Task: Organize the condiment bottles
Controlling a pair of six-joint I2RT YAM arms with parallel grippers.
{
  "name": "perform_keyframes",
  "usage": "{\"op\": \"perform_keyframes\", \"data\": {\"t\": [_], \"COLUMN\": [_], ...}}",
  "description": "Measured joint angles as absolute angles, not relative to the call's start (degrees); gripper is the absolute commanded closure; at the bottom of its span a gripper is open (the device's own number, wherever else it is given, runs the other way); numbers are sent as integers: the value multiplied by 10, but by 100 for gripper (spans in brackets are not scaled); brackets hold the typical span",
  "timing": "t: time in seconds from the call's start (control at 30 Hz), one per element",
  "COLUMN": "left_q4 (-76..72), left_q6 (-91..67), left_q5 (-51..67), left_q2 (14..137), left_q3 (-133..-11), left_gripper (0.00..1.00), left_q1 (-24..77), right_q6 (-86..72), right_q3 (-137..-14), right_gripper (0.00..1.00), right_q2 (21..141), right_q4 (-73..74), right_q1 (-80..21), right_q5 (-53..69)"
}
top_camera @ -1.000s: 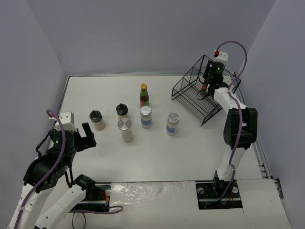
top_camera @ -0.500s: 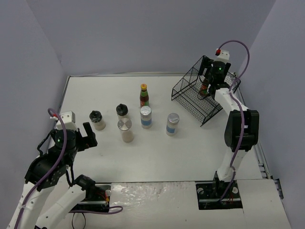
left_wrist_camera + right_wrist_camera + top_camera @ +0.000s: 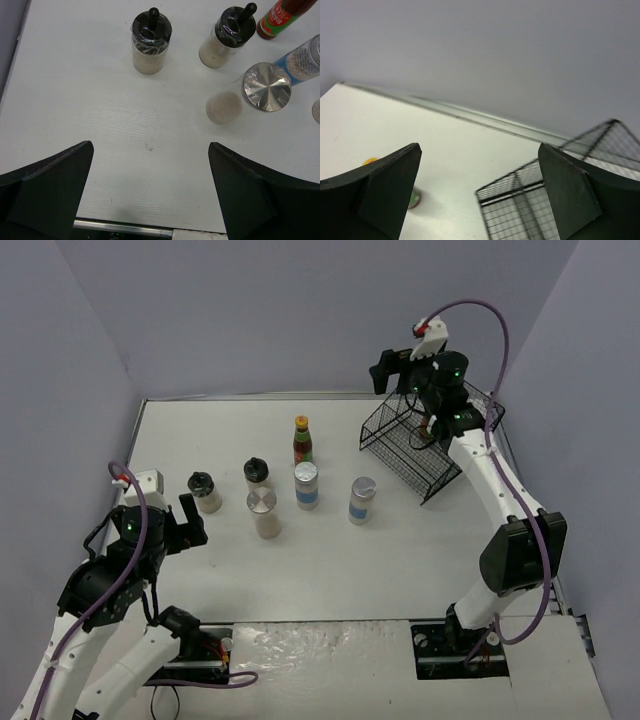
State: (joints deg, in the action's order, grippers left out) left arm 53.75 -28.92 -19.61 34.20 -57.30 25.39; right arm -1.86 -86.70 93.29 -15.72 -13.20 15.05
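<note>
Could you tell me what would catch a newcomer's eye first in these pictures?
A cluster of six condiment bottles stands mid-table. At the far right, a black wire basket holds what looks like one more bottle, and the right arm's open tool hovers by its far edge.

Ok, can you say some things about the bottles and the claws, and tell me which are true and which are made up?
1. The left claw and the right claw are both open. True.
2. The sauce bottle lies on its side. False: it stands upright.
3. Three silver-lidded jars stand on the table. True.
4. The left claw holds one of the black-capped shakers. False: it holds nothing.
5. The right claw is inside the wire basket. False: it is up above it.
</note>
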Motion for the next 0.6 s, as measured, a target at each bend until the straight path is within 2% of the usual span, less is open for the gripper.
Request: {"op": "perform_keyframes", "data": {"t": [0.33,0.6], "left_q4": [537,539], "left_q6": [-285,-285], "left_q5": [-192,-192], "left_q2": [360,362], "left_q3": [-583,-592], "left_gripper": [3,3], "left_q1": [254,254], "right_q6": [6,12], "right_q3": [-859,-861], "right_gripper": [0,1], "right_q2": [1042,1142], "right_q4": [-157,-184], "right_q1": [-285,-309], "right_q5": [245,244]}}
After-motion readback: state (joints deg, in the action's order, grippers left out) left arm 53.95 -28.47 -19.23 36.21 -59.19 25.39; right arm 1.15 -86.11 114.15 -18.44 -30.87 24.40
